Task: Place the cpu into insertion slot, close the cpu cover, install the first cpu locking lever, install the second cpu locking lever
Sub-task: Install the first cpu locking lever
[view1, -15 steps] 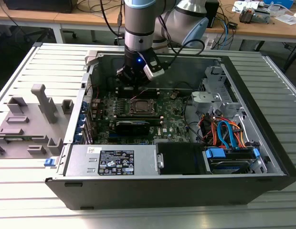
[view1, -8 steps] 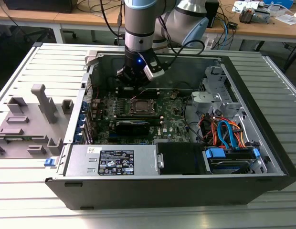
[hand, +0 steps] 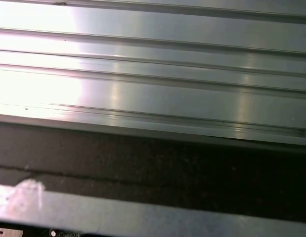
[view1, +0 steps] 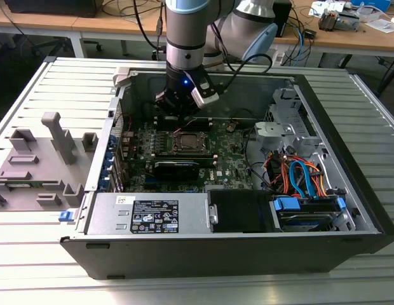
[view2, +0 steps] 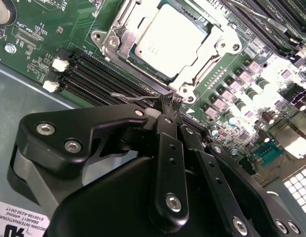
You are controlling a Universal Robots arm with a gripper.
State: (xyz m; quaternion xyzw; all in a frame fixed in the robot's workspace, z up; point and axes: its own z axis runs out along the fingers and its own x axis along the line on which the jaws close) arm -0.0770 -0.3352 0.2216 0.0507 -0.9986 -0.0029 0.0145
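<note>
The cpu (view2: 165,38) lies flat in the insertion slot (view1: 186,141) on the green board, silver top facing up. The cpu cover (view2: 205,69) rests down over it as a silver frame around the chip's edges. A thin wire locking lever (view2: 127,95) runs along the socket's side beside the memory slots. My gripper (view2: 168,101) stands at that lever's end with its fingers together; I cannot tell whether the wire is pinched between them. In the exterior view the gripper (view1: 180,111) hangs inside the open case, just behind the socket.
Black memory slots (view2: 101,74) flank the socket. A long black expansion card (view1: 176,167) lies in front of it, then the power supply (view1: 149,214). Drive cage and coloured cables (view1: 298,178) fill the exterior view's right. A grey fixture (view1: 38,159) sits outside the case. The case wall (hand: 153,173) is close.
</note>
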